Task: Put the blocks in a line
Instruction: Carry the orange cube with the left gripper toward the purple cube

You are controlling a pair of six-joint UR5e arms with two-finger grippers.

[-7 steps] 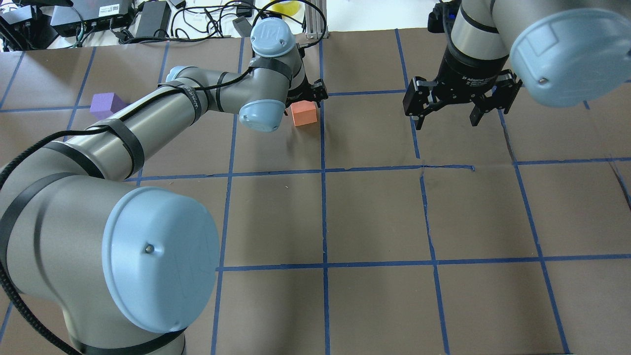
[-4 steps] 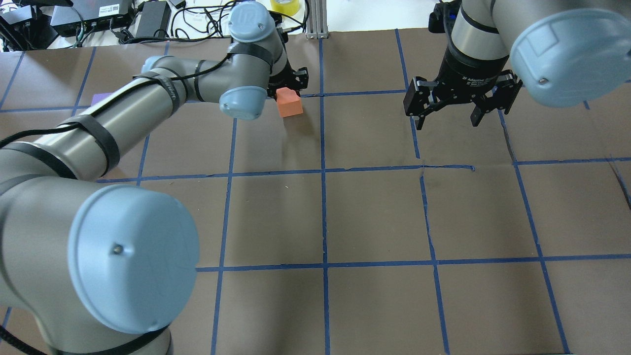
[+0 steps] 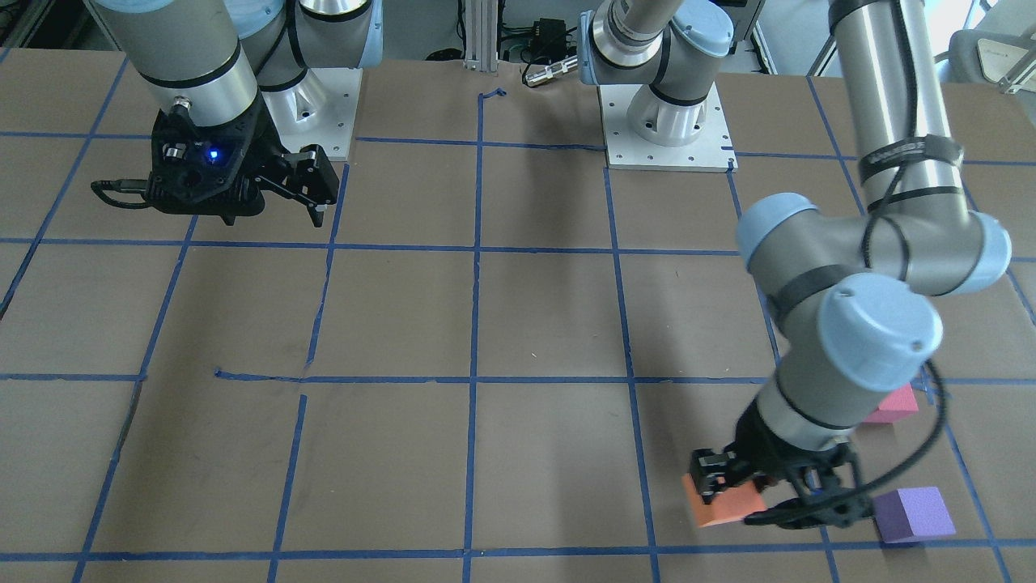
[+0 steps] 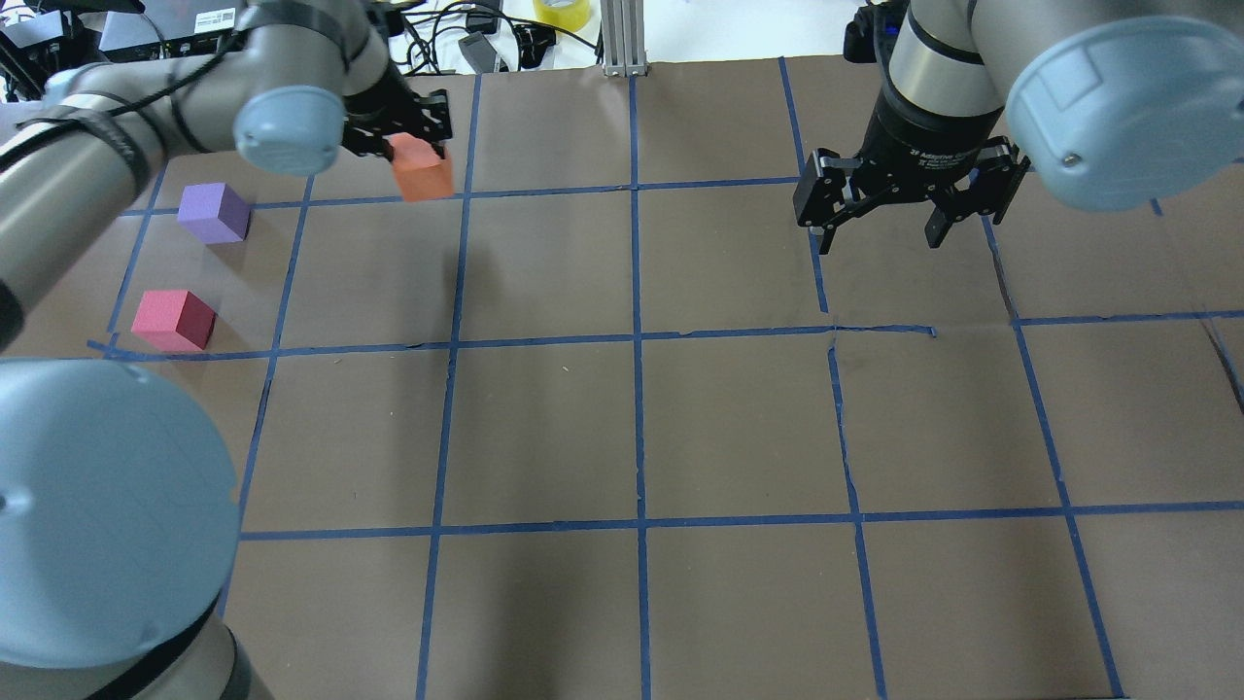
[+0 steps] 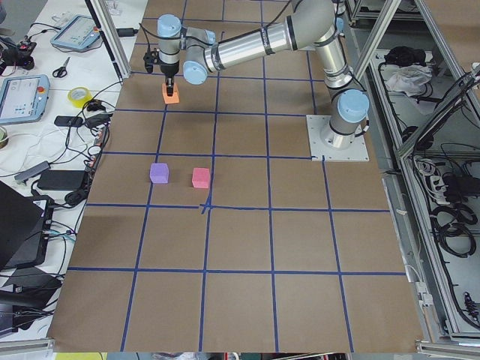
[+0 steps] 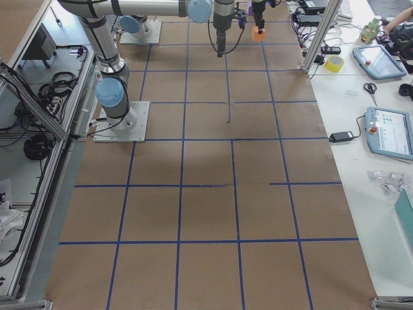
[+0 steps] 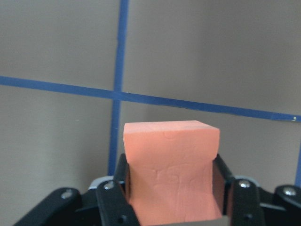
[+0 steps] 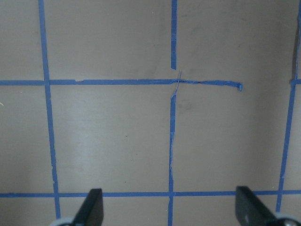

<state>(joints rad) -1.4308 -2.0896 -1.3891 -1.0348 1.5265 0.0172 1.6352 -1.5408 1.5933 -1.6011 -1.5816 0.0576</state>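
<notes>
My left gripper is shut on the orange block and holds it above the table at the far left; the block also fills the left wrist view between the fingers, and shows in the front-facing view. The purple block and the pinkish-red block sit on the table to the left of it, apart from each other. In the front-facing view the purple block is clear and the pinkish-red block is partly hidden by the arm. My right gripper is open and empty, hovering at the far right.
The brown table cover carries a blue tape grid. Cables, electronics and a yellow tape roll lie beyond the far edge. An aluminium post stands at the far middle edge.
My left arm has swung left with the orange block, from near the centre line to the far-left squares, uncovering the purple and pinkish-red blocks. The right arm has not moved.
</notes>
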